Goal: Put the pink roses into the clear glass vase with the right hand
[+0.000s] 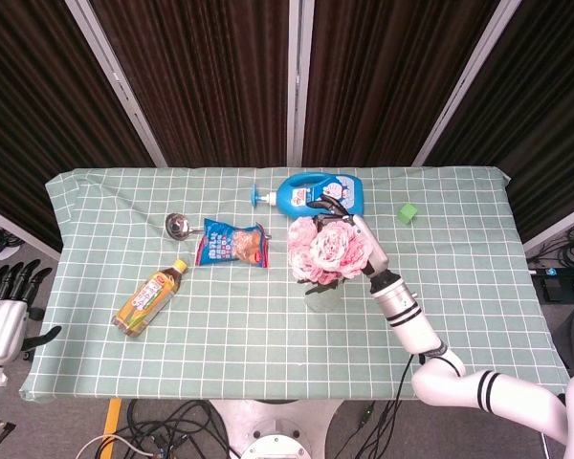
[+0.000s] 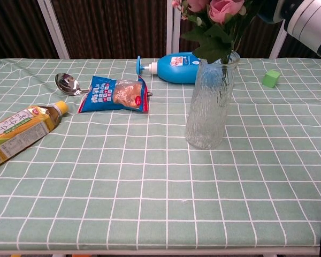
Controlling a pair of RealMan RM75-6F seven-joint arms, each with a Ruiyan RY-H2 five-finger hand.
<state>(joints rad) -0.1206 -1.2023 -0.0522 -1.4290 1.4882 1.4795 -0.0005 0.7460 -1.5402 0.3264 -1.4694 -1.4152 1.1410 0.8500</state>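
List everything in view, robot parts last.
table: 1, green checked cloth, centre
roses: 1 bunch, pink, stems in the vase
vase: 1, clear glass, upright mid-table
lotion bottle: 1, blue, lying behind the vase
snack bag: 1, blue, left of the vase
spoon: 1, metal, left of the bag
drink bottle: 1, yellow, lying front left
cube: 1, green, back right
left hand: 1, off the table's left edge, holding nothing
right hand: 1, at the roses
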